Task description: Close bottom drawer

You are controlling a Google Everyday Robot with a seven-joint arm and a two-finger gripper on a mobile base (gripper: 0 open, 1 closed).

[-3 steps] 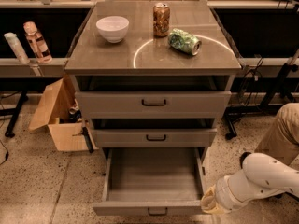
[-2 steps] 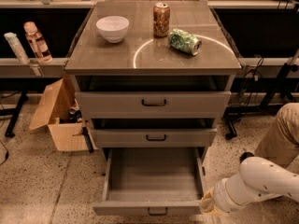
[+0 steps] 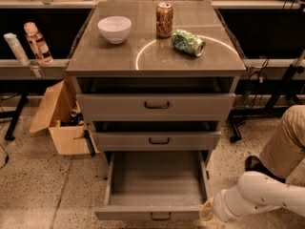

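Observation:
The bottom drawer [image 3: 157, 180] is the lowest of three grey drawers in the cabinet. It is pulled far out, and its plain grey tray is empty. Its narrow front [image 3: 143, 213] with a small dark bar handle [image 3: 160, 217] sits at the bottom edge of the view. My gripper [image 3: 208, 213] is at the end of a white arm [image 3: 262, 197] coming in from the lower right. It is at the right end of the drawer front, close to or touching it. The middle drawer [image 3: 157, 140] and top drawer [image 3: 156, 106] stand slightly out.
On the cabinet top are a white bowl [image 3: 115, 29], an upright brown can [image 3: 164, 19] and a green can on its side [image 3: 188, 42]. An open cardboard box [image 3: 57, 120] stands on the floor at left. A person's leg [image 3: 286, 142] is at right. Bottles [image 3: 37, 43] stand on the left shelf.
My arm and gripper have shifted slightly left and down toward the right end of the bottom drawer's front. The drawer has not visibly moved.

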